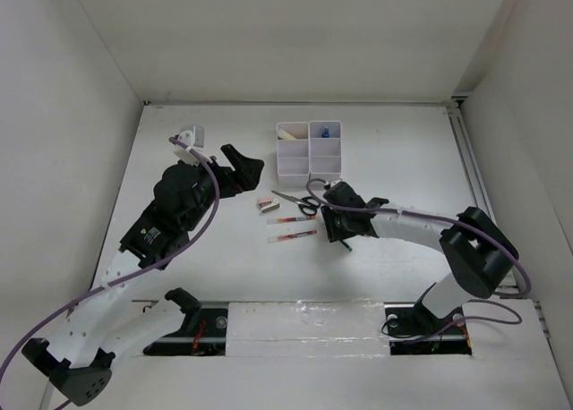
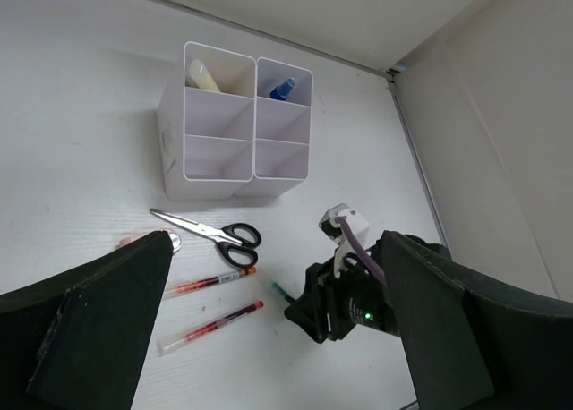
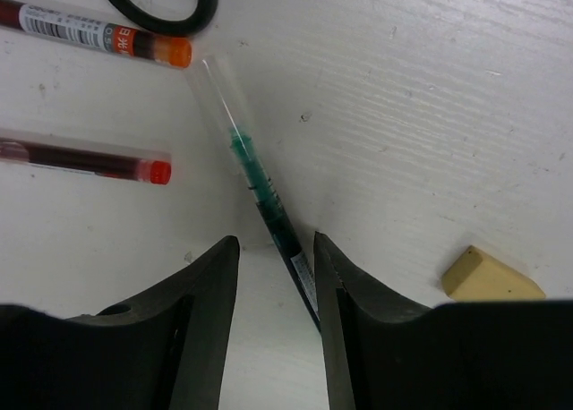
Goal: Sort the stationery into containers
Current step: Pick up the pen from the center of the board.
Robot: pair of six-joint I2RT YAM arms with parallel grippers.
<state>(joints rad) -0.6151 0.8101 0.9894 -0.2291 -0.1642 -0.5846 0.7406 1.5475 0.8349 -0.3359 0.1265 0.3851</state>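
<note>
The white six-compartment containers point(image 1: 309, 148) stand at the back middle, also in the left wrist view point(image 2: 237, 132). A yellow bar point(image 2: 202, 75) and the blue-capped bottle point(image 2: 281, 89) sit in the two back compartments. Black-handled scissors point(image 1: 296, 200), two red-white pens point(image 1: 292, 219) point(image 1: 292, 236) and a pink stapler point(image 1: 264, 200) lie in front of them. My right gripper point(image 3: 276, 276) is open and low on the table, straddling the dark green pen point(image 3: 267, 200), which lies close to its right finger point(image 3: 358, 329). My left gripper point(image 1: 243, 174) is open and empty, raised left of the scissors.
A yellow eraser point(image 3: 491, 276) lies on the table right of my right gripper. The small white-grey object point(image 1: 193, 136) at the back left is my left arm's wrist camera. White walls close the table on three sides. A slot runs along the near edge by the arm bases.
</note>
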